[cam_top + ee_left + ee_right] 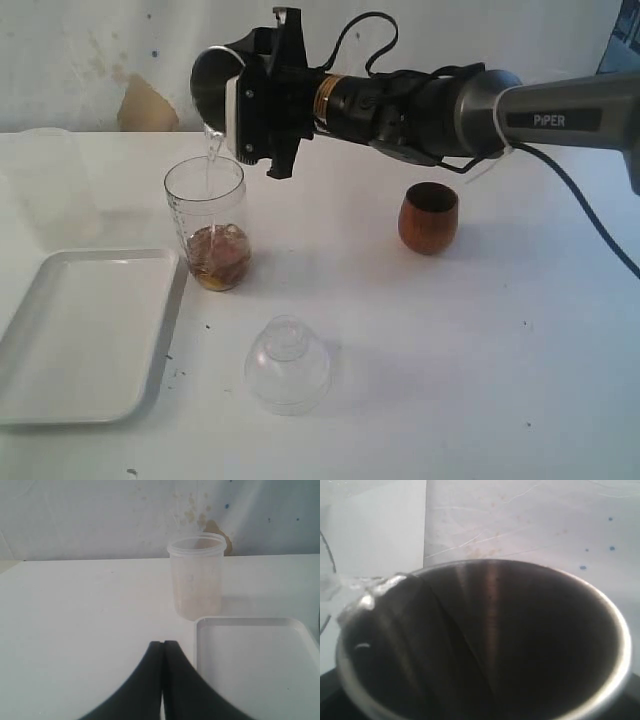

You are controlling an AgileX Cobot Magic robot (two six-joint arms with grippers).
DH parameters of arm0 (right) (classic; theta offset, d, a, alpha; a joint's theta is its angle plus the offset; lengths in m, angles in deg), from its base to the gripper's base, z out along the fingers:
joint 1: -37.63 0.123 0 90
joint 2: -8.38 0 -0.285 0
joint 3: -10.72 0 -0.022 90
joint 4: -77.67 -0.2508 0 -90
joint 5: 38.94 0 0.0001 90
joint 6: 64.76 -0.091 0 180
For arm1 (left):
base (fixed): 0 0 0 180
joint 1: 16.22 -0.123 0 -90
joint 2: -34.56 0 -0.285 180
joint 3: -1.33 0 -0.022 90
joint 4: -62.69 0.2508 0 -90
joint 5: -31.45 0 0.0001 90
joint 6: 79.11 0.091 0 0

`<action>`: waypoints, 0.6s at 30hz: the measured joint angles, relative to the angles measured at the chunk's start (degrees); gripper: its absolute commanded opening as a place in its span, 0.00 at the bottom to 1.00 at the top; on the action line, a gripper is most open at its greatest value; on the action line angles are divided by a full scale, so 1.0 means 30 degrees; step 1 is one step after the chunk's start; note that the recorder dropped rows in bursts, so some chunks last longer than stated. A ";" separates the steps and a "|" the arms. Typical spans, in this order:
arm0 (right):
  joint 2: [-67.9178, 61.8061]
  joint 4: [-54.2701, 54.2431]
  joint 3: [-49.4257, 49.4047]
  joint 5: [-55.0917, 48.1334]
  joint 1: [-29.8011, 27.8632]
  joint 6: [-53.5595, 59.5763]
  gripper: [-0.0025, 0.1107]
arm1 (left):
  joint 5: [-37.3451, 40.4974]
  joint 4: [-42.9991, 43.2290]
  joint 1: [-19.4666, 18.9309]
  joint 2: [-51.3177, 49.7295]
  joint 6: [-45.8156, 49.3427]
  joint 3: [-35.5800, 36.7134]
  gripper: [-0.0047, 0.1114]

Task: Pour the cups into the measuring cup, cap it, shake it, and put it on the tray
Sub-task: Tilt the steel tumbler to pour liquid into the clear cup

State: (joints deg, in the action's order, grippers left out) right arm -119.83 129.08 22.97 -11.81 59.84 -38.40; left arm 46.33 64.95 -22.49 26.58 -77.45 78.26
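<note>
Steel tumbler (210, 85), pinched by the right pincer (240, 100), pours clear liquid (211, 160) into the measuring cup (206, 215); left pincer (163, 647) pressed together.

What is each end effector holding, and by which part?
Right end effector: the steel tumbler, clamped across its side wall, tipped over the measuring cup. Left end effector: shut, holding nothing.

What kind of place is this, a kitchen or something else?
Probably a robot test bench, not a kitchen: a plain white table, a stained white wall, and a robot arm pouring from a steel cup into a measuring cup.
</note>
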 measured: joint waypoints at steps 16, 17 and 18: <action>0.0000 0.0000 0.0000 0.0000 0.0000 0.0444 0.02 | 0.0000 0.0000 0.0000 0.0000 0.0000 0.0000 0.04; 0.0000 0.0000 0.0000 0.0000 0.0000 0.0444 0.02 | 0.0000 0.0000 0.0000 0.0000 0.0000 0.0000 0.04; 0.0000 0.0000 0.0000 0.0000 0.0000 0.0444 0.02 | 0.0000 0.0000 0.0000 0.0000 0.0000 0.0000 0.04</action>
State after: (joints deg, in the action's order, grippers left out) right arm -119.83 129.08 22.97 -11.81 59.84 -37.07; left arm 46.33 64.95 -22.49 26.58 -77.45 78.26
